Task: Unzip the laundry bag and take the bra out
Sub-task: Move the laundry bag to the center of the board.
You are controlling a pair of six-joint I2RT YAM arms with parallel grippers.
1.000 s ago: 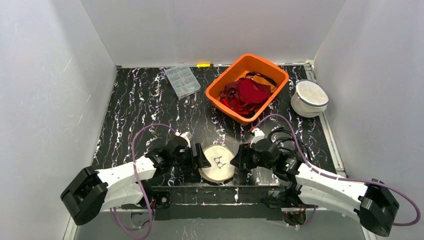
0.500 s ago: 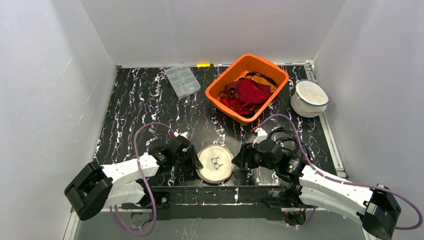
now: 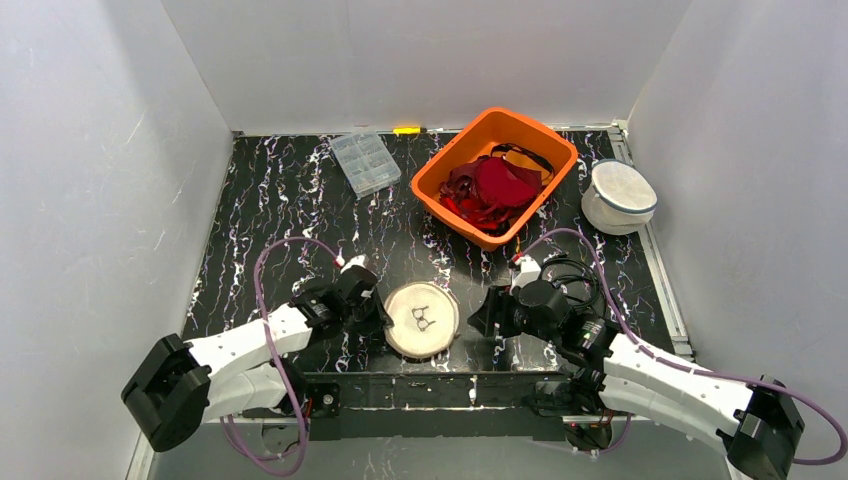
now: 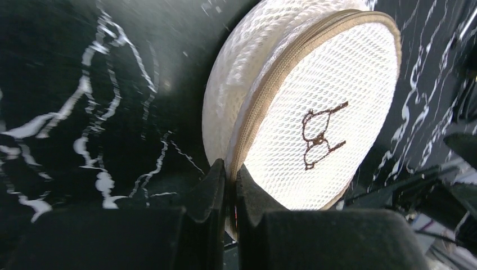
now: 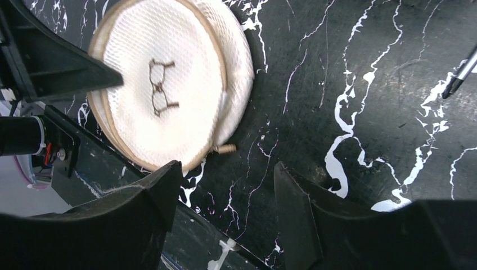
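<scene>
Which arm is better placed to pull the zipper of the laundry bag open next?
Right, probably. The right gripper is open and the zipper pull lies just ahead of it. The left gripper is shut on the edge of the laundry bag, holding it.

You are looking at a robotics lab cell: plain white panels [image 3: 100, 150] box in a black marbled tabletop [image 3: 290, 200], with the left arm [image 3: 250, 345] and right arm [image 3: 660, 372] bolted at its near edge.

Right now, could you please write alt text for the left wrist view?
The left end effector pinches the zipped rim of a round white mesh laundry bag bearing a brown bra emblem, on a black marbled table.
</scene>
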